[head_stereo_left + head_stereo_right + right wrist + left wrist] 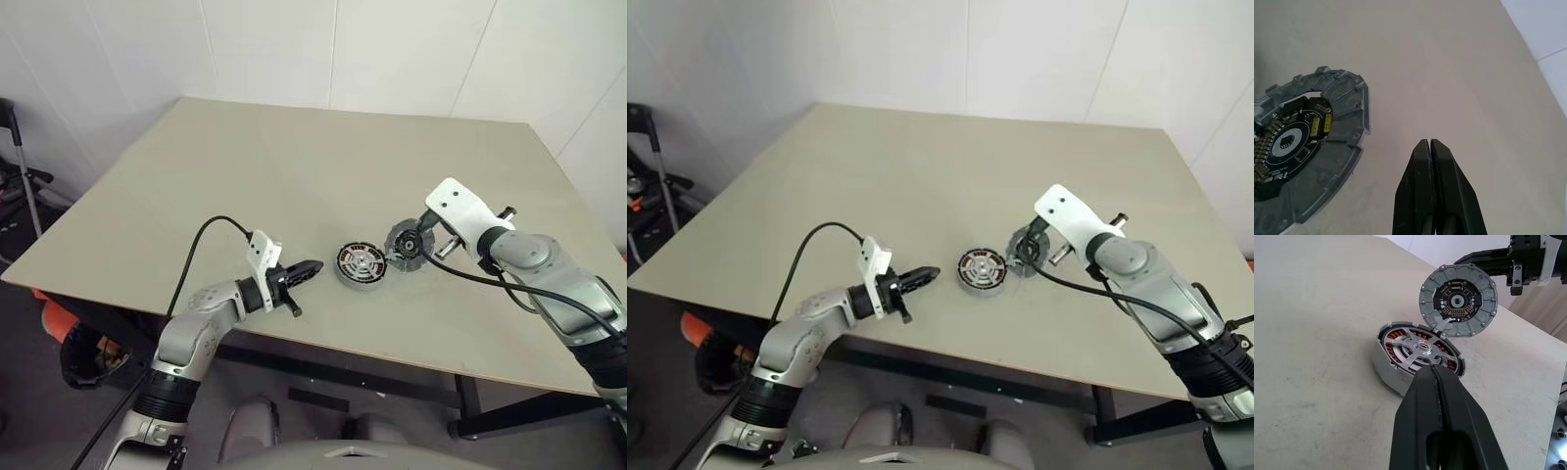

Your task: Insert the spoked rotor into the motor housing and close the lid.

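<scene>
The silver six-spoked rotor [1420,348] was seen already seated in the dark copper-wound motor housing [360,264] on the bench [294,157], the grey segmented lid [405,243] propped tilted just beside it, nearer the empty, closed right fingers [1429,147] than the closed left fingers [1436,374].
</scene>
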### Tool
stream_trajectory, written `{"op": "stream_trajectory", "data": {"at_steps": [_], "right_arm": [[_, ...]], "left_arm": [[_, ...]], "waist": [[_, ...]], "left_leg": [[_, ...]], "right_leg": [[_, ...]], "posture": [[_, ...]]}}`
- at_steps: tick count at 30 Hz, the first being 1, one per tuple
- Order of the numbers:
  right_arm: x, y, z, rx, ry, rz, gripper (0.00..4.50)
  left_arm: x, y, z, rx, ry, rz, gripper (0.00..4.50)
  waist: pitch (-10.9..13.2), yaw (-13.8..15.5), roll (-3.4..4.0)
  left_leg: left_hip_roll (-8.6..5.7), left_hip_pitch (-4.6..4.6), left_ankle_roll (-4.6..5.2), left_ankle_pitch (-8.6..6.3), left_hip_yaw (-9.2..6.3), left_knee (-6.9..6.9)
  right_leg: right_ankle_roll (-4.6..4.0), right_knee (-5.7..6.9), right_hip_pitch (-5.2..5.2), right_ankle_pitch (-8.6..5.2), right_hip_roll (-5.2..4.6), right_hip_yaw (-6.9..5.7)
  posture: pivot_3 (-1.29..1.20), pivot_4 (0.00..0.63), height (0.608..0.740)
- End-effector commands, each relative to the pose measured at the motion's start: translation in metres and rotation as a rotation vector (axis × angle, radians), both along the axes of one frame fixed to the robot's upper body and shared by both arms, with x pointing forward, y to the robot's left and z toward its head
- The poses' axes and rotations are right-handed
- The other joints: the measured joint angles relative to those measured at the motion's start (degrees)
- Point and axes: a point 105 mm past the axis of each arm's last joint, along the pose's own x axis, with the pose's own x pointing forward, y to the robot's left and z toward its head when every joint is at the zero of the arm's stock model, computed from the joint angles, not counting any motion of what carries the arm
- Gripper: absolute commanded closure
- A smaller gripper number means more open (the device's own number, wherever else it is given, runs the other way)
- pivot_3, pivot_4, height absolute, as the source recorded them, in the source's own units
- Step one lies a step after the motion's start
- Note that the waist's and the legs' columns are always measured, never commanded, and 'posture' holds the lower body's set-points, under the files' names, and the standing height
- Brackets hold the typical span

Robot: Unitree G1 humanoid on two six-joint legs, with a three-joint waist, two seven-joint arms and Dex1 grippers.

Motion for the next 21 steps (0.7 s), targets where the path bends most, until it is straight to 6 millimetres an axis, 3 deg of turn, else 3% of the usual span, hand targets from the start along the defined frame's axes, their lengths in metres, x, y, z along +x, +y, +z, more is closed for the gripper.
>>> {"op": "stream_trajectory", "data": {"at_steps": [1, 7, 21], "right_arm": [[0.001, 0.003, 0.007, 0.063, -0.052, 0.018, 4.48], [-0.007, 0.023, -0.014, 0.262, 0.005, 0.033, 4.48], [-0.005, 0.077, -0.016, 0.583, -0.007, 0.068, 4.48]], "left_arm": [[0.001, 0.000, 0.014, -0.012, -0.055, -0.014, 4.50], [0.003, 0.001, 0.015, -0.008, -0.058, -0.017, 4.50], [0.003, 0.004, 0.015, -0.001, -0.062, -0.023, 4.50]], "waist": [[0.0, 0.0, 0.00], [0.0, 0.0, 0.02], [0.0, -0.2, 0.05]], "left_leg": [[0.00, 0.02, 0.02, -0.01, 0.01, 0.00], [0.00, 0.10, 0.14, -0.07, 0.05, 0.05], [0.05, 0.17, 0.06, 0.02, 0.09, 0.04]], "right_leg": [[0.00, 0.00, 0.02, 0.00, 0.00, 0.00], [-0.09, -0.02, 0.12, 0.02, -0.01, 0.01], [-0.15, 0.02, 0.11, 0.06, 0.00, 0.02]], "posture": [[0.00, 0.000, 0.740], [0.00, 0.000, 0.740], [0.00, 0.000, 0.740]]}}
